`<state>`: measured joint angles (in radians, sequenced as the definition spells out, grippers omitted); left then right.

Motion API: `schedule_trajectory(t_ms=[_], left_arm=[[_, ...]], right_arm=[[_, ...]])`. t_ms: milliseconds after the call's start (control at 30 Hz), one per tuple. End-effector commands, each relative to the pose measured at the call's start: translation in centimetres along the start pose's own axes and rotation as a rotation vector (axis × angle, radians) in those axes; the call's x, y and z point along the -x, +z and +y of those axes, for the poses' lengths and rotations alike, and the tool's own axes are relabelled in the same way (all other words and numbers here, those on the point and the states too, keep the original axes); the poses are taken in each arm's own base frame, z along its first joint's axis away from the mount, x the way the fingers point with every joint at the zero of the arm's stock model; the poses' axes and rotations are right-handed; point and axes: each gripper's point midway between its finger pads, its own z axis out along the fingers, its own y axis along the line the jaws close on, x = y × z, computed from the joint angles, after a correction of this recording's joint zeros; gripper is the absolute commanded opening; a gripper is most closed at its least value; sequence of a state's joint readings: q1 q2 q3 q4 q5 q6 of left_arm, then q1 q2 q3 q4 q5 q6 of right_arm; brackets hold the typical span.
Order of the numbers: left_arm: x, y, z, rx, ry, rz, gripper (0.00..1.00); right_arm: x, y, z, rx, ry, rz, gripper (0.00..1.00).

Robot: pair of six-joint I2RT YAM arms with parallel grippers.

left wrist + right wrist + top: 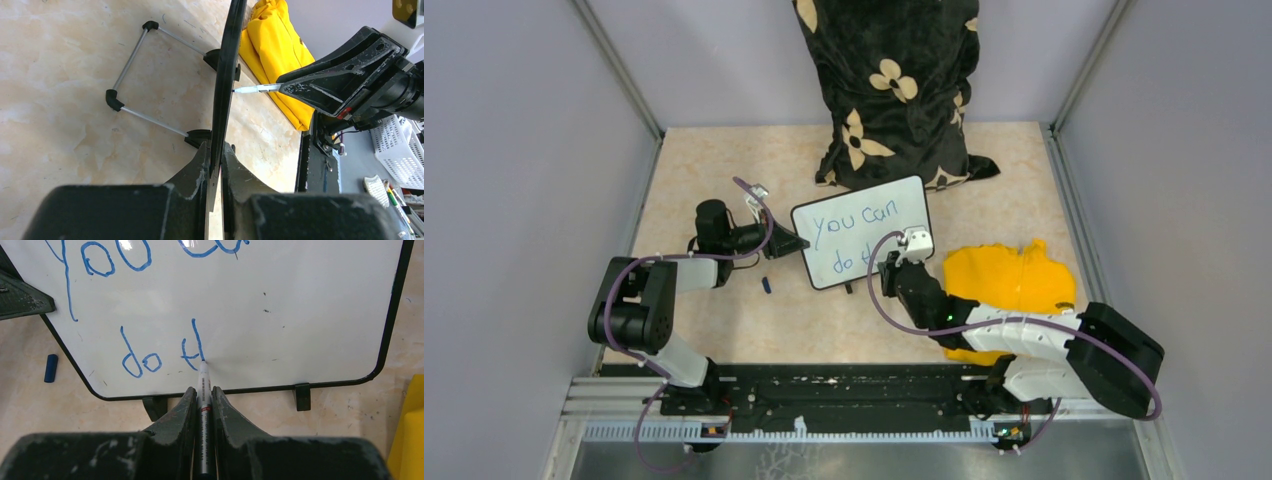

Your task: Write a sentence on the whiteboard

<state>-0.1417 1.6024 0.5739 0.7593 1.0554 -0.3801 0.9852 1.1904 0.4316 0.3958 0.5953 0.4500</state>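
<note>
- right gripper [202, 392] is clamping a marker [203, 374], jaws narrow on the barrel, tip pointing forward past the fingers
- marker tip is touching the whiteboard [310, 315] at the foot of a tall blue stroke on the lower line
- sentence [198, 337] is showing in blue ink on the board face: "You can" on top, and below it "do", a crossed "t" and that one tall stroke
- left gripper [215, 159] is pinching the board's left edge, jaws nearly closed on the black rim; the left wrist view is showing the board edge-on
- whiteboard is standing tilted near the middle of the table [724, 160], between the two grippers, with its black feet resting on the tabletop
- wire stand [131, 57] is sticking out behind the board and lying on the table
- small blue cap [50, 368] is lying on the table near the board's lower left corner, not touching it
- yellow cloth [1009, 275] is lying right of the board, partly under the right arm
- black flower-print cushion [889, 90] is standing behind the board, at the back wall
</note>
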Motion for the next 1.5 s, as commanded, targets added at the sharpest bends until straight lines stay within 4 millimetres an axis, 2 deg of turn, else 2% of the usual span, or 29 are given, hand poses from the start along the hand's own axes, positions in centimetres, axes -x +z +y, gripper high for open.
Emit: schedule_trajectory(t_ms=[0, 200, 600, 1133, 1467], left_arm=[[-2.1, 0.3, 1.4, 0.058, -0.071, 0.043, 0.13], [-2.2, 0.3, 1.4, 0.058, -0.074, 0.046, 0.13], [-2.2, 0.3, 1.4, 0.059, -0.073, 0.047, 0.13], [-2.1, 0.3, 1.4, 0.059, -0.072, 0.047, 0.13], [-2.1, 0.3, 1.4, 0.058, -0.071, 0.048, 0.13]], right_arm=[[-0.1, -0.1, -0.5, -0.01, 0.013, 0.005, 0.0], [0.7, 0.0, -0.3, -0.01, 0.01, -0.011, 0.0], [3.6, 0.4, 0.9, -0.004, -0.003, -0.069, 0.0], [5.1, 0.9, 1.1, -0.012, -0.005, -0.102, 0.0], [4.9, 0.9, 0.0, -0.042, -0.009, -0.099, 0.0]])
